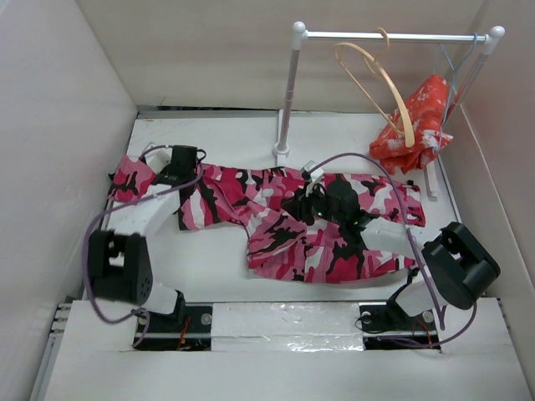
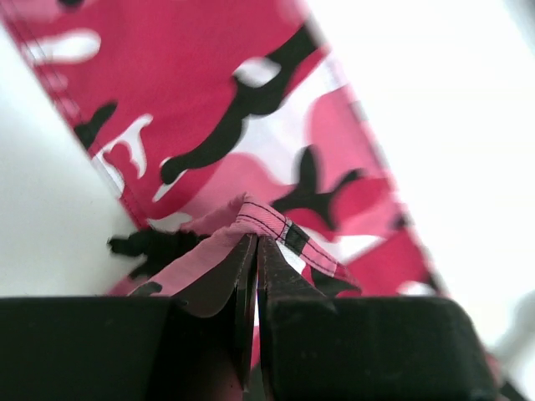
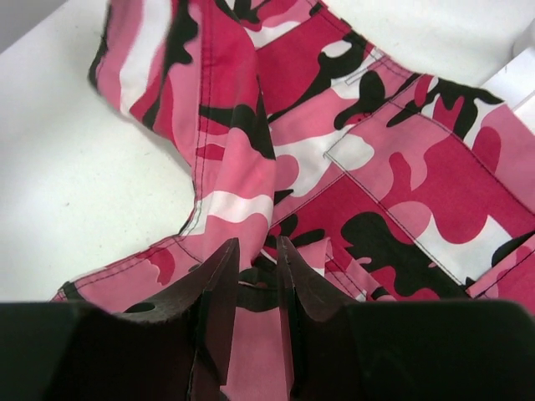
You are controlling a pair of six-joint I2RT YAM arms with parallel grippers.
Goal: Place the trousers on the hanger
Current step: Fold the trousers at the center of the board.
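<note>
- While the trousers (image 1: 318, 230) lie spread flat on the white table (image 1: 217, 267), both pincers are raised above the table, the left toward one end and the right near the middle.
- Left pincer (image 2: 255, 242): its jaws are nearly shut. A stitched hem edge (image 2: 276, 224) of the pink camouflage cloth is nipped between the tips and rises to a small peak just above them.
- From that pincer the trouser leg runs away and to the right across the table toward the other arm.
- Right pincer (image 3: 255, 246): its jaws stand a narrow way apart, with none of the same camouflage fabric caught between the fingers (image 3: 219, 276).
- Just ahead of this pincer the cloth shows a seam, and off to its right lies a stitched patch pocket (image 3: 435, 175).
- Wooden hanger (image 1: 384, 83): it hangs by its hook from the white rail (image 1: 393, 37), beyond and above the right pincer and well apart from it, touching no part of the trousers.
- An orange-red floral cloth (image 1: 414, 125) hangs from the same rail, just to the right of the hanger.
</note>
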